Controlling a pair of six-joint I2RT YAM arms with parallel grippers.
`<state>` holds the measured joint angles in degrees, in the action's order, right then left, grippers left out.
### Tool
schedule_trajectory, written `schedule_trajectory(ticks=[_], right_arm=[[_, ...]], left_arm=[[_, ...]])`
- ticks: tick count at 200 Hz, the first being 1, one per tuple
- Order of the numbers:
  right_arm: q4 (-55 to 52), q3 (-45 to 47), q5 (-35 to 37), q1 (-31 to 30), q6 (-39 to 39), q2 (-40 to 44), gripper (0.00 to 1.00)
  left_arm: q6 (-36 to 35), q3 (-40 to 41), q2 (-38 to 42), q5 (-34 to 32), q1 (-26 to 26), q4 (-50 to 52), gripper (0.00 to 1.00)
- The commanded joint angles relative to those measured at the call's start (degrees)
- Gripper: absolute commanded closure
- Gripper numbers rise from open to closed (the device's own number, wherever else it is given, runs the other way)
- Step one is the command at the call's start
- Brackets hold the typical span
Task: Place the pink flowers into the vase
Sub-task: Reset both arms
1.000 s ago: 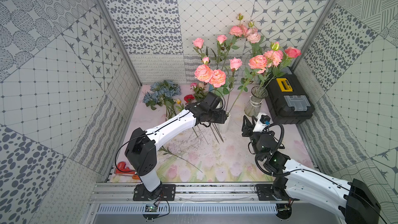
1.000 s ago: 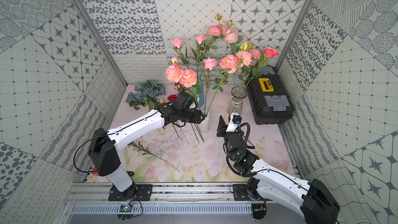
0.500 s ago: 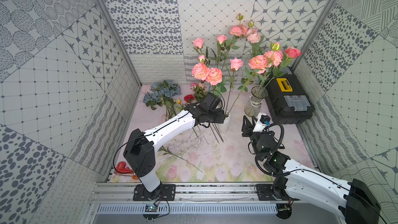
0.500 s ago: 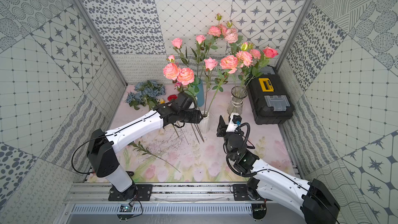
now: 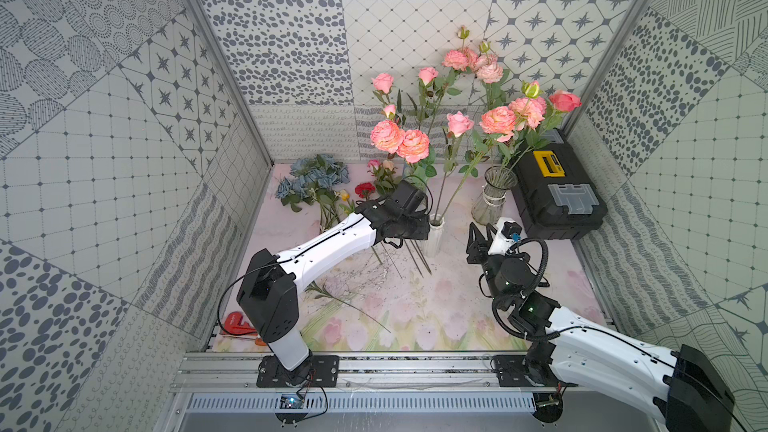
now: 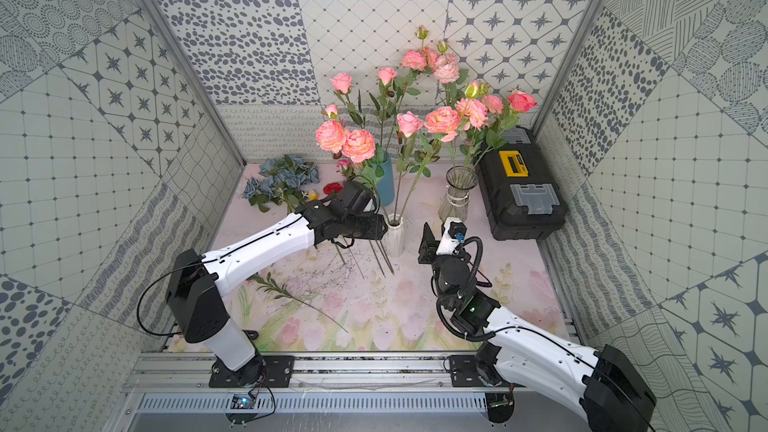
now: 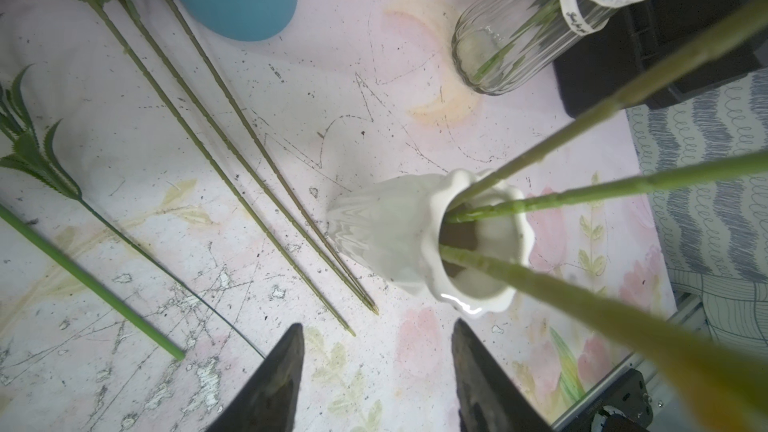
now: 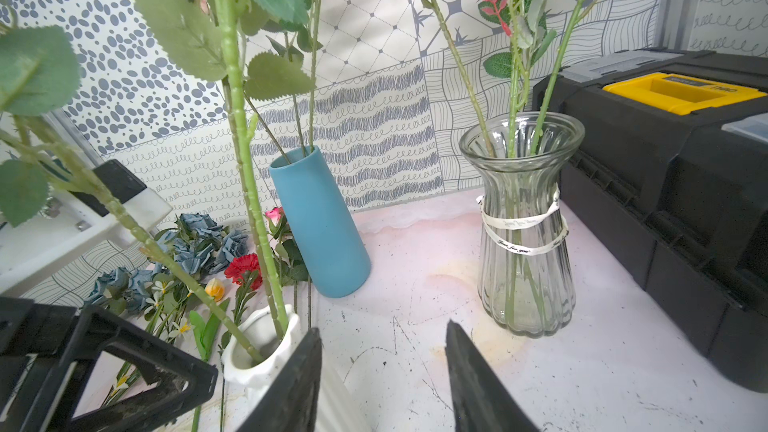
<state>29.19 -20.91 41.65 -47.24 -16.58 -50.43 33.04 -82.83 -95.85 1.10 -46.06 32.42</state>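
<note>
A white ribbed vase (image 5: pixel 433 238) (image 6: pixel 395 236) stands mid-table with three green stems in its mouth (image 7: pixel 478 238). Those stems carry pink flowers (image 5: pixel 399 141) (image 6: pixel 347 141) high above it. My left gripper (image 7: pixel 376 330) hovers just left of the vase (image 5: pixel 415 228), open, nothing between its fingers. My right gripper (image 8: pixel 384 328) is open and empty too, raised above the table just right of the white vase (image 8: pixel 257 351); in a top view the right gripper (image 5: pixel 478 238) shows. More pink flowers stand in a glass vase (image 5: pixel 492 201) and a blue vase (image 6: pixel 384 178). Three loose stems (image 7: pixel 249 168) lie beside the white vase.
A black toolbox (image 5: pixel 555 197) with a yellow handle sits at the back right. Dusty-blue flowers (image 5: pixel 316 180) and a red carnation (image 5: pixel 365 189) lie at the back left. A leafy sprig (image 5: pixel 332 292) lies near the left arm. Patterned walls close in three sides.
The two salmon blooms above the white vase have swung slightly left. My left gripper's jaws have widened a little. The right arm has stayed put.
</note>
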Motion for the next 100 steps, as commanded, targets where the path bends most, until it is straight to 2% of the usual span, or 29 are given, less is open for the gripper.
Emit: schedule_trajectory(ticks=[1,59,100], right_arm=[[1.6,0.2,0.9,-0.4,-0.2,0.1,0.51],[1.6,0.2,1.1,-0.3,-0.2,-0.3,0.51],[0.7,-0.2,2.0,-0.3,1.0,-0.3,0.5]], left_arm=[[1.0,0.3,0.6,-2.0,-0.2,1.9,0.43],[1.5,0.6,1.3,-2.0,-0.1,2.0,0.43],[2.6,3.5,4.3,-5.0,-0.1,2.7,0.43]])
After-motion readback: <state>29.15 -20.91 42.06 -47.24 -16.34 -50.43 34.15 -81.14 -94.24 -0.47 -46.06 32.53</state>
